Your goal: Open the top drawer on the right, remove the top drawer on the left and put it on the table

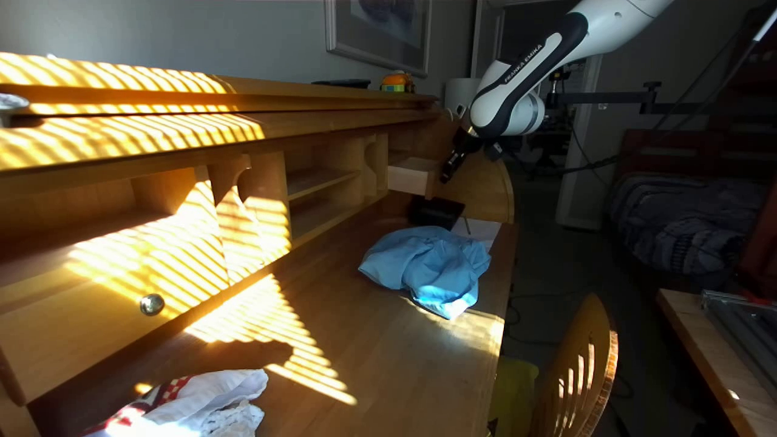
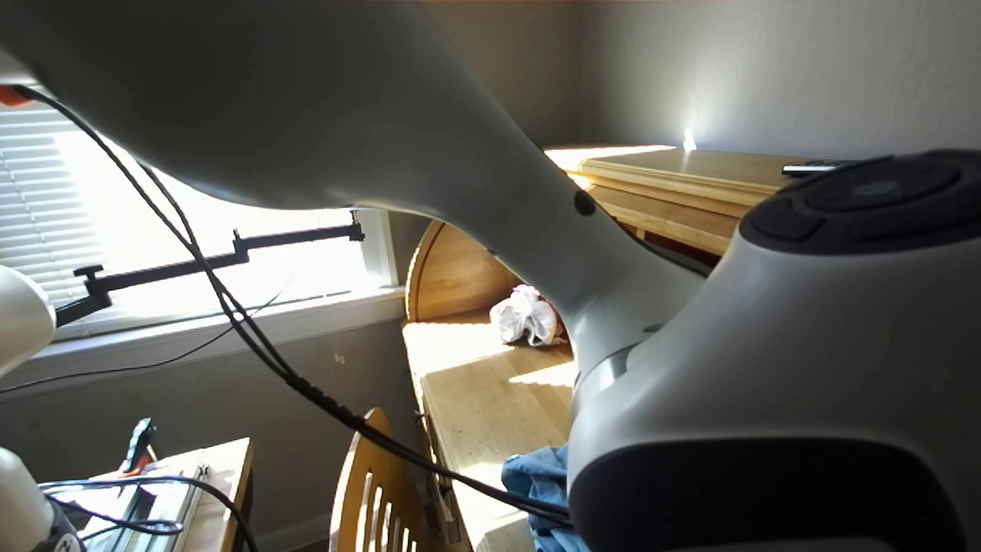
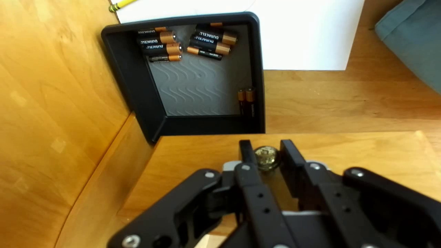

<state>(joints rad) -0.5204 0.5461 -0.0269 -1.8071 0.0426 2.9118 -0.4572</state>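
Wrist view: the drawer (image 3: 361, 148) had a flat front of smooth, honey-coloured wood, with a round, mottled, brassy knob (image 3: 267, 159). Near it, a black tray (image 3: 203, 100) had flared sides, rounded corners and a grey floor embossed with wavy lines; copper-topped batteries (image 3: 206, 43) lay in it in small groups. A smooth white sheet of paper (image 3: 306, 38) lay flat beyond the tray, a yellow crayon (image 3: 120, 5) across its edge. In an exterior view, the roll-top desk (image 1: 400, 358) was light wood striped with sunlight, with boxy pigeonholes (image 1: 325, 182) and a curved end panel (image 1: 485, 191). A crumpled blue cloth (image 1: 425, 261) and a white cloth (image 1: 218, 388) with lacy and red-checked parts lay on its writing surface, well apart.

The gripper (image 3: 266, 148) was nearly closed and held the knob, one finger on either side of it.

Wrist view alone showed the batteries and that grip up close. In an exterior view, the drawer stood out from the pigeonholes at the desk's far end, and a framed picture (image 1: 385, 45) hung above the desk. In an exterior view, white window blinds (image 2: 38, 207) were visible, while the robot arm (image 2: 490, 153) covered much of the desk. Both exterior views showed the slatted wooden chair (image 1: 583, 370) and the blue cloth.
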